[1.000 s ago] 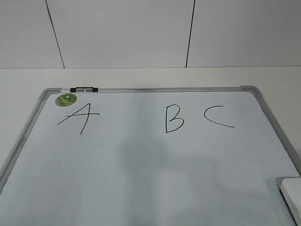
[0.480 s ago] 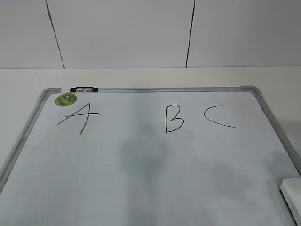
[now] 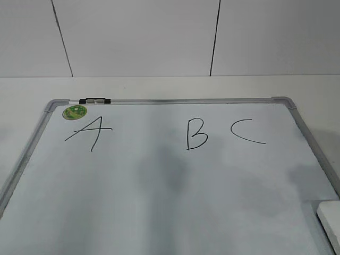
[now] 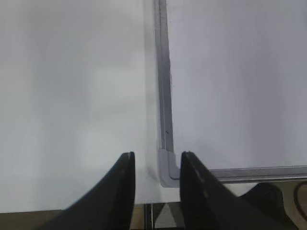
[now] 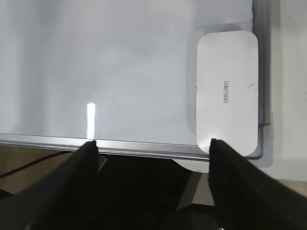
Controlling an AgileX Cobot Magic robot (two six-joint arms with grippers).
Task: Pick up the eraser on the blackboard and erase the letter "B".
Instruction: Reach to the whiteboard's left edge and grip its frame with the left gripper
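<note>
Eraser point(image 5: 227, 93) lies untouched at right of right wrist frame, in the blackboard point(image 5: 120, 57) corner, right gripper point(image 5: 152, 143) spread wide but offset left: shift right to straddle it squarely before closing; left gripper point(image 4: 156, 160) narrowly parted, moving; letter "B" point(image 3: 196, 134) intact upper centre

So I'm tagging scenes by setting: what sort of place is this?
Probably a lab or test bench: a blackboard lying flat on a white table, plain panelled wall behind, eraser on the board.

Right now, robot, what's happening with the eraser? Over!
Both tools open, empty. Right tool above the board's near right corner, eraser lying there untouched. Letter B unerased. Nothing blocking.
</note>
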